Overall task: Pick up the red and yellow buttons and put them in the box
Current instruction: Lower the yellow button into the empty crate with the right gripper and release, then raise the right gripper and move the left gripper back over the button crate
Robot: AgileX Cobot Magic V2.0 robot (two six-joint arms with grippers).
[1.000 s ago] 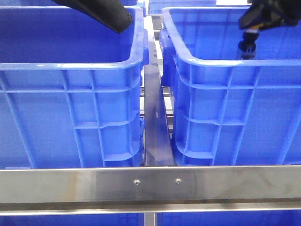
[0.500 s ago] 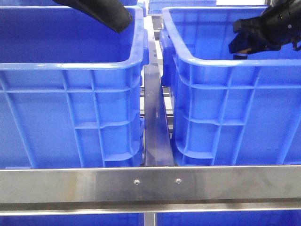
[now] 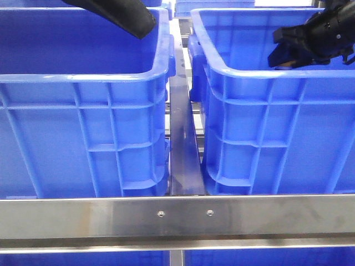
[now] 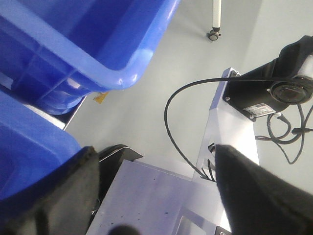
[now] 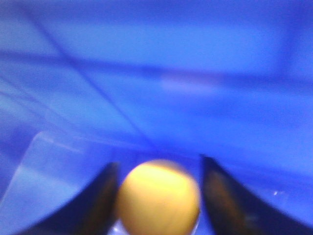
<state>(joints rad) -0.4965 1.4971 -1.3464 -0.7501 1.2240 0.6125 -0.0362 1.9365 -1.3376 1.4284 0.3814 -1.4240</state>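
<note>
Two blue crates that look alike stand side by side, the left crate (image 3: 83, 77) and the right crate (image 3: 249, 75). My right gripper (image 3: 274, 50) hangs level over the right crate, just above its front rim, pointing left. In the right wrist view my right gripper (image 5: 157, 164) is shut on the yellow button (image 5: 159, 198), a blurred yellow-orange disc against blue crate wall. The red button is out of view. My left gripper (image 4: 155, 149) is open and empty, behind the crates; only its black arm (image 3: 116, 16) shows over the left crate.
A steel rail (image 3: 177, 216) runs across the front below the crates. A narrow metal channel (image 3: 180, 144) separates them. The left wrist view shows a crate rim (image 4: 117, 78), a metal plate (image 4: 156, 196), a black camera on a bracket (image 4: 274, 93) and a loose cable (image 4: 168, 117).
My right gripper came down over the right crate to just above rim height, still pointing left. The left arm has not moved.
</note>
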